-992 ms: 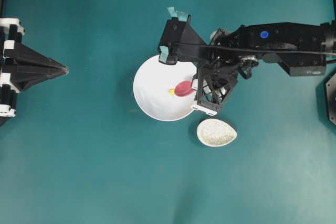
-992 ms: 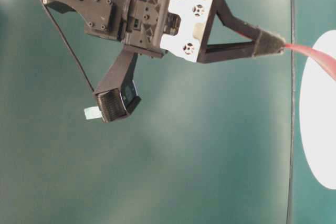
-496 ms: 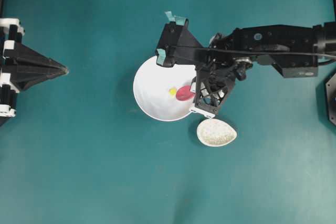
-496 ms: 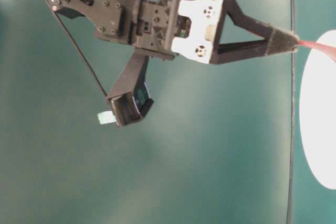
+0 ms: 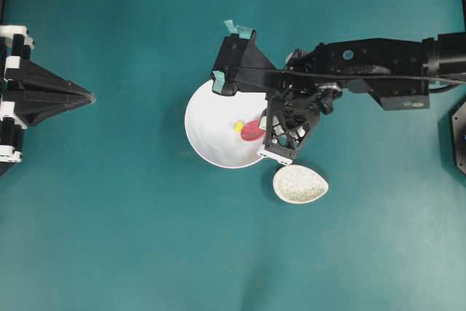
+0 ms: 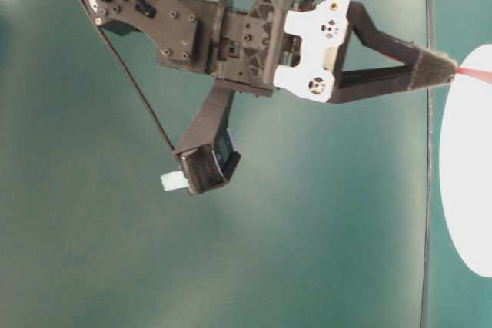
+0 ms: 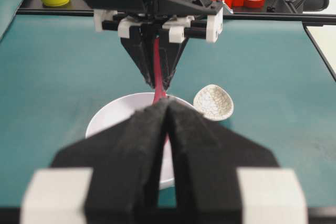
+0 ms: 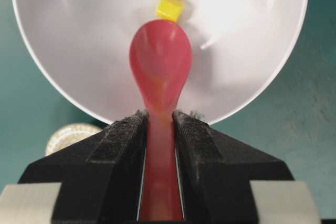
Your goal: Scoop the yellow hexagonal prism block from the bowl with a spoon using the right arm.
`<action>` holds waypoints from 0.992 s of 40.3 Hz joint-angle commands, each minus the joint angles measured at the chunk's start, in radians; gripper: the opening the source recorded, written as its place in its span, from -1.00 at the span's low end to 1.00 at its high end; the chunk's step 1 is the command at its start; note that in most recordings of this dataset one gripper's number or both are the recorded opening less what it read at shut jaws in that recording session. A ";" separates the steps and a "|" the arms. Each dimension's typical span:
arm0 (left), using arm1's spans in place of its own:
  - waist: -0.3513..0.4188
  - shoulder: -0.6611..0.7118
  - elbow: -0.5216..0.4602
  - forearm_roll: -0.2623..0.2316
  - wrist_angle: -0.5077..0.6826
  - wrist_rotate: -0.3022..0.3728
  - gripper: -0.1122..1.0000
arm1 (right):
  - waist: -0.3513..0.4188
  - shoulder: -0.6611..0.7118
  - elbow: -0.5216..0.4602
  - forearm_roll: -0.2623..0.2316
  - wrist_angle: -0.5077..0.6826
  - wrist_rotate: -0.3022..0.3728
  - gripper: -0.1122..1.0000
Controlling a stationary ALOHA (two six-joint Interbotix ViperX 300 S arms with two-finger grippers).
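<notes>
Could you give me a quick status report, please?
Right gripper shut on pink-red glossy spoon. Scoop tip at small yellow block in white bowl. Left gripper shut, idle.

bowl cut off, spoon mostly hidden

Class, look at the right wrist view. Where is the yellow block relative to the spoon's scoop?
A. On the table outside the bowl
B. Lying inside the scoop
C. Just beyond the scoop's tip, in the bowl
C: the yellow block lies at the tip of the spoon, whose scoop is empty, inside the bowl.
</notes>
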 commanded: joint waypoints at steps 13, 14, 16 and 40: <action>0.002 0.006 -0.018 0.002 -0.006 -0.002 -0.73 | -0.015 0.006 -0.014 -0.002 -0.074 -0.008 -0.37; 0.002 0.006 -0.018 0.000 -0.005 -0.002 -0.73 | -0.015 0.008 -0.014 -0.002 -0.083 -0.008 -0.37; 0.002 0.006 -0.018 0.002 -0.006 -0.002 -0.73 | -0.017 0.009 -0.012 -0.002 -0.094 -0.009 -0.37; 0.002 0.006 -0.018 0.002 -0.005 -0.002 -0.73 | -0.017 0.031 -0.002 -0.018 -0.272 -0.049 -0.37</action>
